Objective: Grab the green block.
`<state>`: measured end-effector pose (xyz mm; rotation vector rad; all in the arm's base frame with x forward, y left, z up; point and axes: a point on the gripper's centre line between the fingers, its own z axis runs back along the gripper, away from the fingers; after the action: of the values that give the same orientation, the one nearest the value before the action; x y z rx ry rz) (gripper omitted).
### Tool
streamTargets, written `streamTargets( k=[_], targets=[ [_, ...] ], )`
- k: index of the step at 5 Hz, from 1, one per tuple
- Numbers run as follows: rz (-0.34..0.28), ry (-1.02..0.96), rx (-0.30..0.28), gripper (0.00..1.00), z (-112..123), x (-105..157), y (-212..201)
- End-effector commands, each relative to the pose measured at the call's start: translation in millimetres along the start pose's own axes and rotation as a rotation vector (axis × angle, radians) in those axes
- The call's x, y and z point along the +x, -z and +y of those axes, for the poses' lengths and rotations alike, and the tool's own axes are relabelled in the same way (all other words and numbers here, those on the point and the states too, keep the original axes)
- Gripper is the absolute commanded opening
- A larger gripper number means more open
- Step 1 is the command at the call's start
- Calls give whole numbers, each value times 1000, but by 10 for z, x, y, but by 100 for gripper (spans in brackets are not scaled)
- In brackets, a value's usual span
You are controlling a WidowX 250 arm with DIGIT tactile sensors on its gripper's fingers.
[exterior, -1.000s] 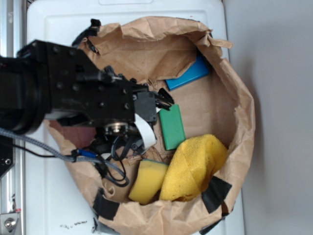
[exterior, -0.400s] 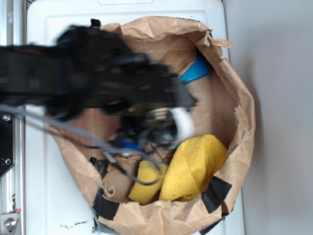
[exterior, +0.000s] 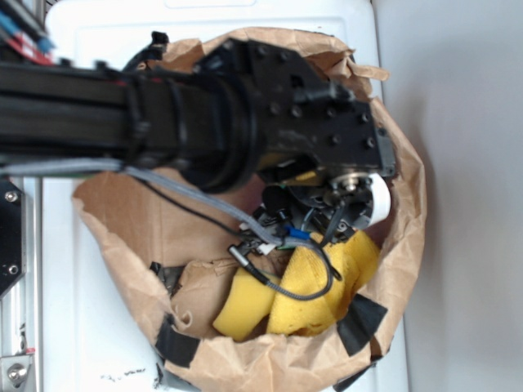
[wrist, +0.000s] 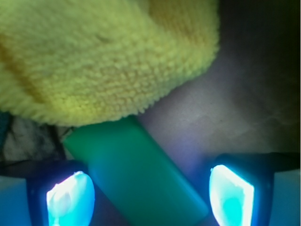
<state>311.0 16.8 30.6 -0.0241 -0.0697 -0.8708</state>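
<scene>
Exterior view: black arm (exterior: 163,122) stretched across a brown paper bag (exterior: 400,204) on a white surface (exterior: 90,343). Wrist housing covers the bag's middle. Visible contents: yellow cloth (exterior: 327,282), yellow sponge (exterior: 245,306). The green block is hidden under the arm; jaw state cannot be told here.

Wrist view: green block (wrist: 141,174) lying diagonally on the bag floor, between the two lit fingertips (wrist: 70,197). The gripper (wrist: 150,195) stands wide, nothing held. One end of the block touches the yellow cloth (wrist: 108,61).

Risk, as judged: block sits askew to the jaws, so closing may catch its corners and twist it free. Cloth edge lies close; descent could snag it.
</scene>
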Motion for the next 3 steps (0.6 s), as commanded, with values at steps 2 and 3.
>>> streamTargets(
  k=[2, 3],
  targets=[
    [-27, 32, 160, 0, 247, -377, 363],
    [-31, 11, 154, 0, 282, -341, 345]
  ],
)
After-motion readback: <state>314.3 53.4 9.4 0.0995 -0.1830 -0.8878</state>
